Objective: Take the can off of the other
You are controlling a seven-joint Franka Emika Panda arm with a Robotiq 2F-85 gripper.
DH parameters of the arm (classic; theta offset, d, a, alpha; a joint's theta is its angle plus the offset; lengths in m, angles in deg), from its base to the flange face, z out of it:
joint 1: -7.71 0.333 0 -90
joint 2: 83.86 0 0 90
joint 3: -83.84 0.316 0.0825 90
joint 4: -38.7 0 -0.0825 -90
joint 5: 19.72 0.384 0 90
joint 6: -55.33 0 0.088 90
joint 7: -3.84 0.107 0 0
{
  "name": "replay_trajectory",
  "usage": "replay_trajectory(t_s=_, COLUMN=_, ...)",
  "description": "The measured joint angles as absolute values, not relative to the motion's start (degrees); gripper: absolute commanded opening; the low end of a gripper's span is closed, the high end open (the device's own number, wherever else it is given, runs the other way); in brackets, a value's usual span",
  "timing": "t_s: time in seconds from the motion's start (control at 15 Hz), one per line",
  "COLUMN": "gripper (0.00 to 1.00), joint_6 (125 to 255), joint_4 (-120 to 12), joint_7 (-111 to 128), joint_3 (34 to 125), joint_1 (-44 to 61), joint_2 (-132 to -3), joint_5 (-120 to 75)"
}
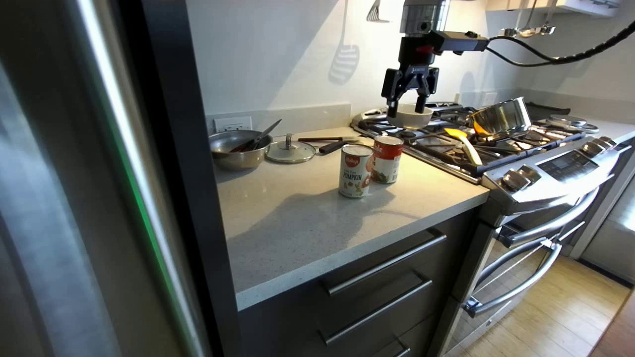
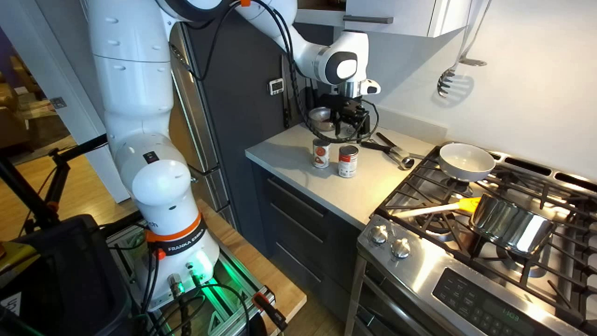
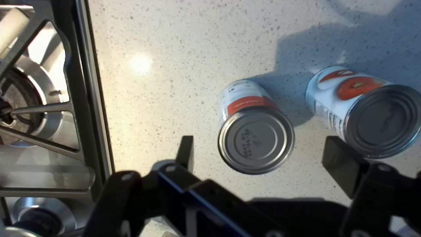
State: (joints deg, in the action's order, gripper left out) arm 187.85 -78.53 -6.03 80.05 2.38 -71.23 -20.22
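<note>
The gripper point(image 1: 407, 107) has two fingers point(image 3: 185, 153), spread wide and holding nothing, above the counter point(image 1: 297, 233). In the wrist view the red-and-white can point(image 3: 256, 131) shows between them. Two cans stand upright on the counter, near each other but apart. The pumpkin can point(image 1: 353, 181) has a white label with orange pumpkins and a dull grey metal top; it stands farther from the stove point(image 2: 419, 261). A strip of counter separates the red-and-white can from the stove's edge, and more counter runs from the pumpkin can to a dark panel point(image 2: 238, 93). Nearer the wall sit one glass lid point(image 1: 292, 154) and one metal bowl point(image 1: 238, 161); on the stove, one white bowl point(image 2: 456, 172) and one pot point(image 2: 508, 228).
</note>
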Motion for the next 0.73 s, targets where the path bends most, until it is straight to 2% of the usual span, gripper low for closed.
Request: replay_trajectory(t_s=0.73, gripper=1.0, joint_6=187.5, joint_4=-78.5, joint_7=-8.6, joint_3=80.2, joint_1=2.2, joint_2=-71.8, joint_5=-17.8)
